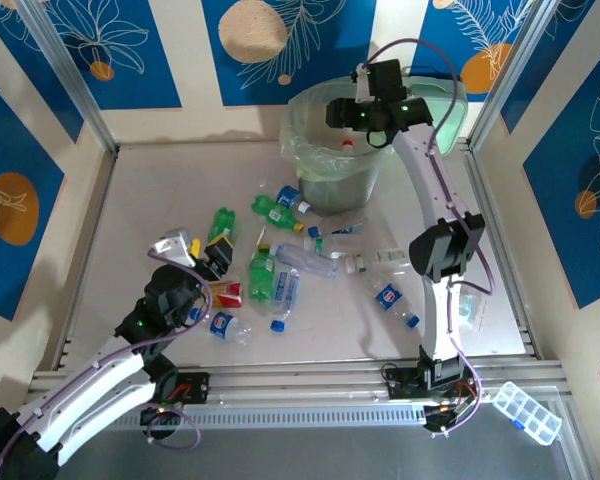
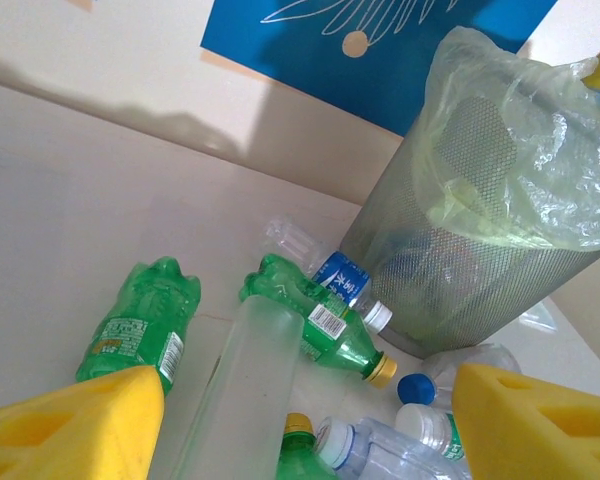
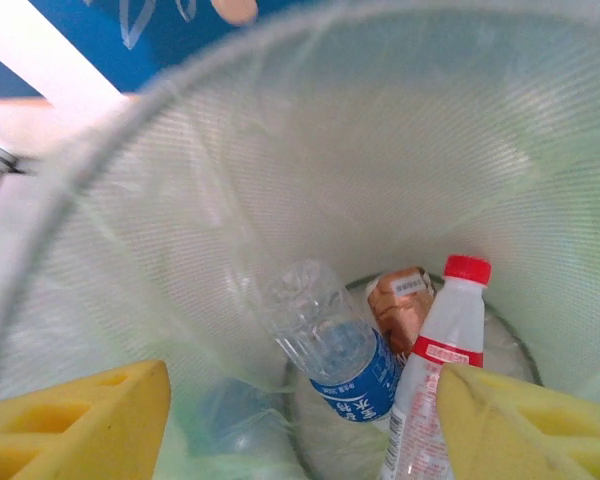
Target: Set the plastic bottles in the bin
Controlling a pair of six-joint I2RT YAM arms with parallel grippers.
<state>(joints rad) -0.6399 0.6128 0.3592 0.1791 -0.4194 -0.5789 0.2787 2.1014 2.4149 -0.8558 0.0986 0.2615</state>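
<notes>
Note that the right fingers stand apart over the bin, gripping nothing. A blue-labelled bottle and a red-capped bottle lie inside. The left fingers stand apart, a frosted bottle between them untouched, near other plastic bottles on the worktop.

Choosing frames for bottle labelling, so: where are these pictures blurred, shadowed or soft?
Top view: sharp and evenly lit, bin included. Left wrist view: a soft shadow crosses the wall; the yellow fingers and frosted bottle look sharp. Right wrist view: the bin's mesh is soft, the red-capped bottle crisp.
</notes>
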